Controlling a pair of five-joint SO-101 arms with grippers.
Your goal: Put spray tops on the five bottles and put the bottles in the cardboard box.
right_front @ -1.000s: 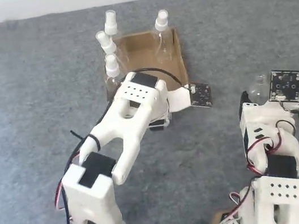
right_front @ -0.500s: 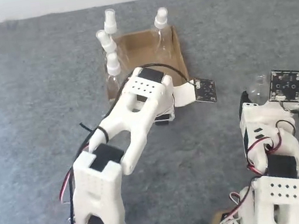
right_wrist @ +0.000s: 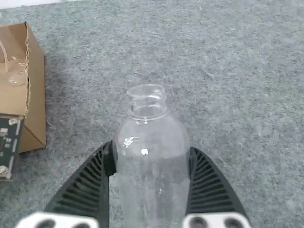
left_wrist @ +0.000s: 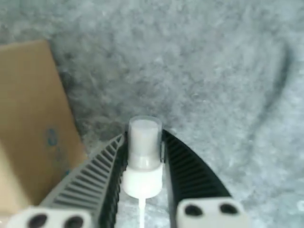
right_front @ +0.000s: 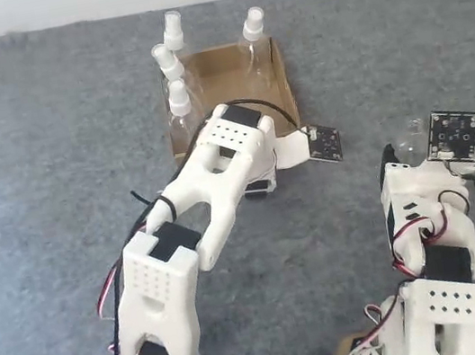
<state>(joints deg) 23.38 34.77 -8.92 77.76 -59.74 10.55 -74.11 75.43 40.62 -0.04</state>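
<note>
In the left wrist view my left gripper (left_wrist: 143,138) is closing on a white spray top (left_wrist: 142,159), lying on grey carpet just beside the cardboard box (left_wrist: 28,118). From above, the left arm (right_front: 225,157) stretches to the box's (right_front: 280,75) near right corner. My right gripper (right_wrist: 149,151) is shut on a clear bottle (right_wrist: 151,156) with an open, capless neck. That bottle (right_front: 409,138) stands upright at the right, apart from the box. Several capped bottles (right_front: 177,101) stand in the box, most along its left wall and one (right_front: 253,27) at the far right corner.
Grey carpet (right_front: 54,172) covers the whole table. The left arm's camera board (right_front: 323,143) hangs between the box and the right arm's bottle. A black cable (right_front: 254,113) loops over the box's front edge.
The left arm has swung a little to the right and forward along the box's front, coming down to the spray top. The right arm and its bottle have kept still.
</note>
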